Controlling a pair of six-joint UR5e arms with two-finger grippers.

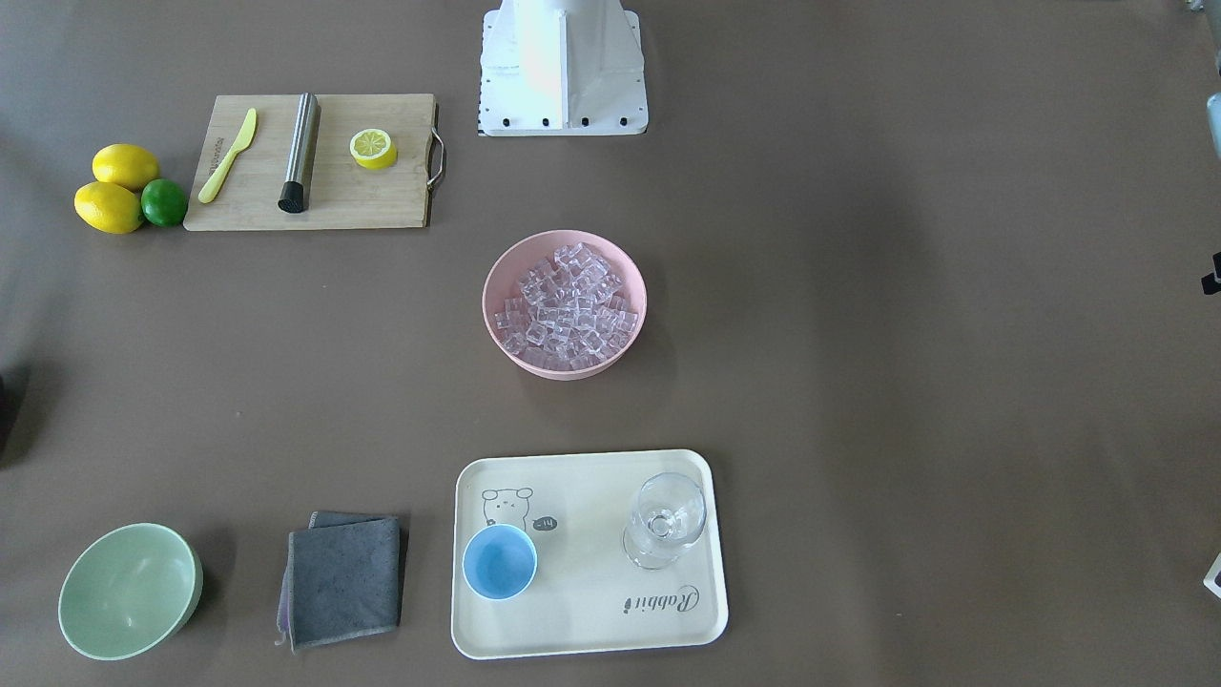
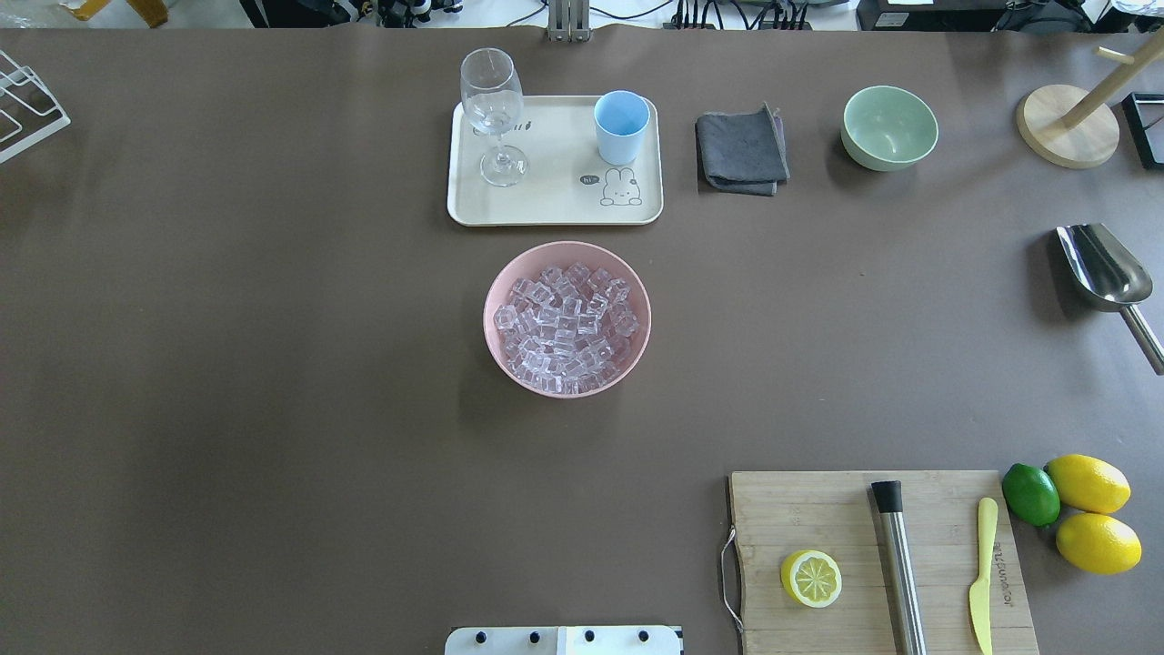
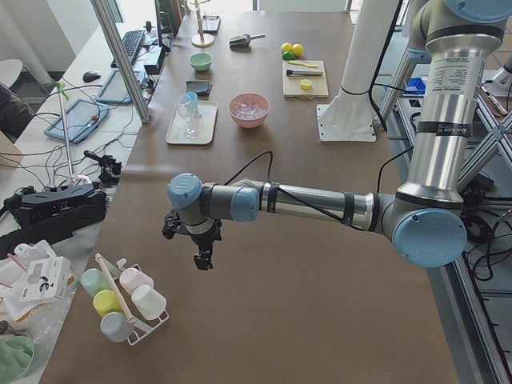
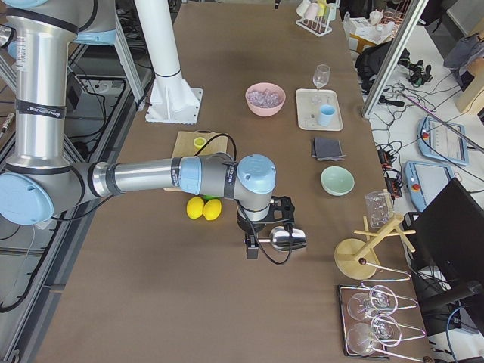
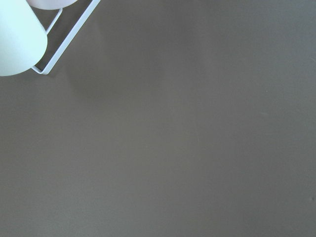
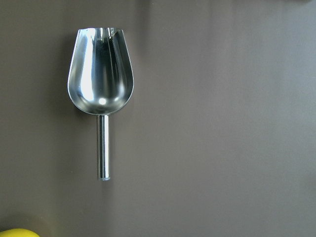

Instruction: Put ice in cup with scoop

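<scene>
The ice (image 2: 566, 318) is a heap of clear cubes in a pink bowl (image 2: 496, 327) at mid-table, also in the front view (image 1: 570, 305). The light-blue cup (image 2: 622, 125) stands empty on a cream tray (image 2: 546, 205). The silver scoop (image 2: 1102, 268) lies flat on the table at my far right, empty, and shows in the right wrist view (image 6: 101, 79). My right gripper (image 4: 252, 248) hangs just above the scoop (image 4: 287, 239). I cannot tell if it is open. My left gripper (image 3: 202, 260) hovers over bare table at my far left. I cannot tell its state either.
A stemmed glass (image 2: 492, 114) shares the tray. A grey cloth (image 2: 742, 150) and green bowl (image 2: 888, 127) sit beside it. A cutting board (image 2: 873, 564) holds a lemon half, steel cylinder and yellow knife, with lemons and a lime (image 2: 1030, 494) alongside. A cup rack (image 3: 120, 300) stands near my left gripper.
</scene>
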